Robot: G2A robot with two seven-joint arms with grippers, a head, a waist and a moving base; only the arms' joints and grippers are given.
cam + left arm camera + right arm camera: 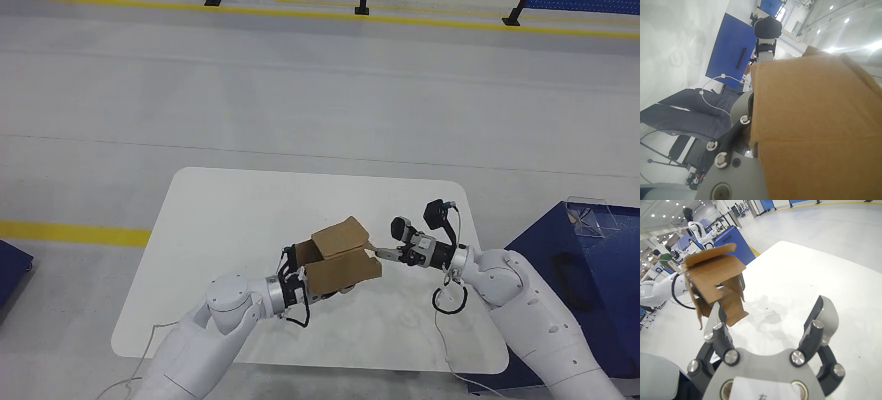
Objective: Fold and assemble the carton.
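Brown and half-folded, the cardboard carton (342,255) hangs in the air above the white rounded counter (230,230), its flaps loose and clear of the counter's top. The left claw (298,285) is clenched on one end of the carton. The right claw (768,303), spread wide and grasping nothing, sits just beside the carton's opposite end, one fingertip at a hanging flap.

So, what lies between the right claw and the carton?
Nothing. In the right wrist view the open right claw has one finger beside a lower flap of the carton; whether they touch is unclear.
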